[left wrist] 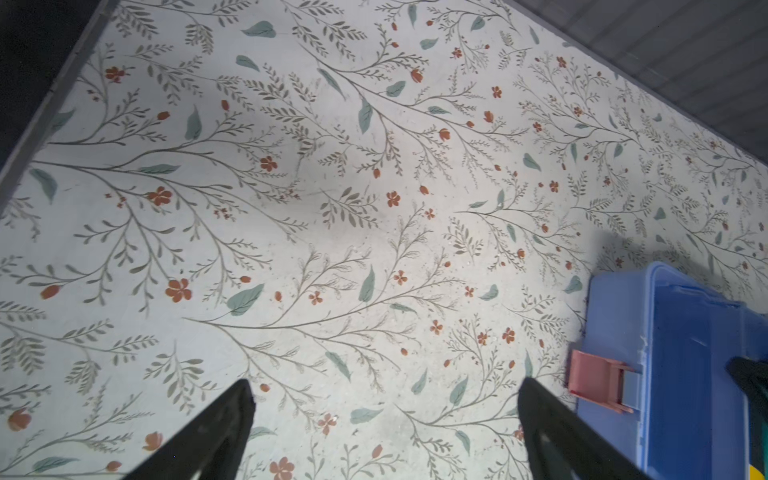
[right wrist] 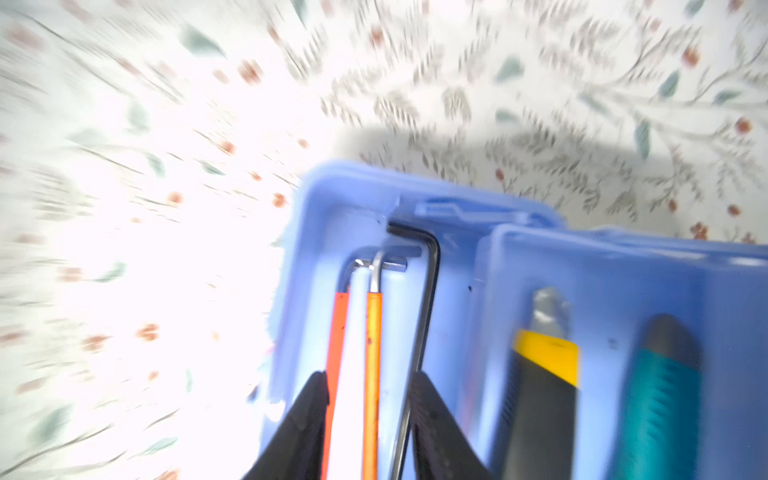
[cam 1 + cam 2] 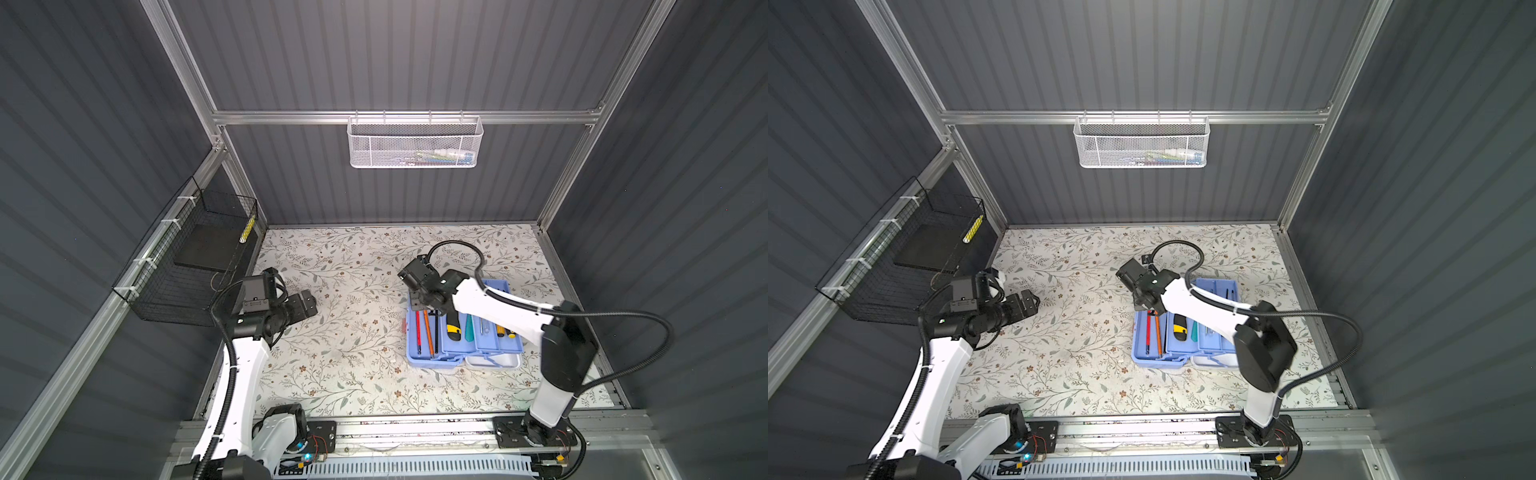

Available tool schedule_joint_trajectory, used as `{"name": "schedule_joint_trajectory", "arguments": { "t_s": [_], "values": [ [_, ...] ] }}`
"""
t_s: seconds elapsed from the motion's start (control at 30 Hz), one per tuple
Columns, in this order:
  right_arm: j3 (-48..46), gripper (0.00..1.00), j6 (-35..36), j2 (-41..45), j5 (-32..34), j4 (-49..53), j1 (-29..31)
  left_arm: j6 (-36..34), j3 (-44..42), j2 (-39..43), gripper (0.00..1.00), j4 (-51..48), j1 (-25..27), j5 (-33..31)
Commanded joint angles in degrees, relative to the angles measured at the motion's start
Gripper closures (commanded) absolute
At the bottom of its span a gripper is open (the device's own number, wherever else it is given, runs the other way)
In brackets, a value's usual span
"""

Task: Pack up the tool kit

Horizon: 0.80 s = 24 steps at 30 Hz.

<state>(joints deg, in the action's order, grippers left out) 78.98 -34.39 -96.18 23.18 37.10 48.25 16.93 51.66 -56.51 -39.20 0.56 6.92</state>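
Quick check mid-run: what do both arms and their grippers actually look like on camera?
Both arms have white shell links with black joints: left arm, right arm. Black ribbed cable conduit runs along each. The left gripper and right gripper have black, tapered, wedge-shaped fingers.

The tool kit (image 2: 303, 257) is smooth, faintly glossy light blue plastic, and its latch (image 1: 598, 380) is matt pink plastic. The red hex key (image 2: 338, 332) and orange hex key (image 2: 373, 353) have coated shafts and bare, shiny metal bends. The black hex key (image 2: 430, 299) is dull dark metal. The knife (image 2: 544, 361) has a black and yellow plastic body, and the teal handle (image 2: 660, 395) looks ribbed. The tabletop (image 1: 332, 208) is matt with a floral print. The far basket (image 3: 413, 143) is white-painted metal mesh.
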Motion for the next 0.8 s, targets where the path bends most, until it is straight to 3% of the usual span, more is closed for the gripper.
{"name": "schedule_joint_trajectory", "arguments": {
  "t_s": [0.0, 0.17, 0.3, 0.37, 0.53, 0.77],
  "values": [
    [-6.3, 0.59, 1.27, 11.39, -0.62, -3.21, -0.19, 5.78, -0.05, -1.13, 0.01, 4.66, 11.03, -2.44],
    [-17.66, 0.51, 1.81, 29.47, -0.12, -3.3, -3.23, 9.45, 3.43, -13.83, 0.0, 10.66, 27.18, -10.6],
    [-25.51, 0.5, 1.18, 43.05, -1.18, -2.22, -7.58, 8.51, 10.6, -25.37, 0.01, 12.14, 36.68, -16.9],
    [-29.28, 0.49, 0.99, 49.1, -1.6, -2.23, -10.17, 7.87, 14.08, -30.18, 0.01, 13.82, 39.91, -16.81],
    [-34.23, 0.49, -0.41, 58.53, -4.63, -1.23, -14.62, 8.17, 19.18, -39.24, 0.01, 15.51, 43.89, -16.26],
    [-33.32, 0.46, 0.24, 56.52, -6.89, 5.54, -17.54, 9.66, 23.84, -48.55, 0.01, 9.94, 44.53, -17.94]
  ]
}}
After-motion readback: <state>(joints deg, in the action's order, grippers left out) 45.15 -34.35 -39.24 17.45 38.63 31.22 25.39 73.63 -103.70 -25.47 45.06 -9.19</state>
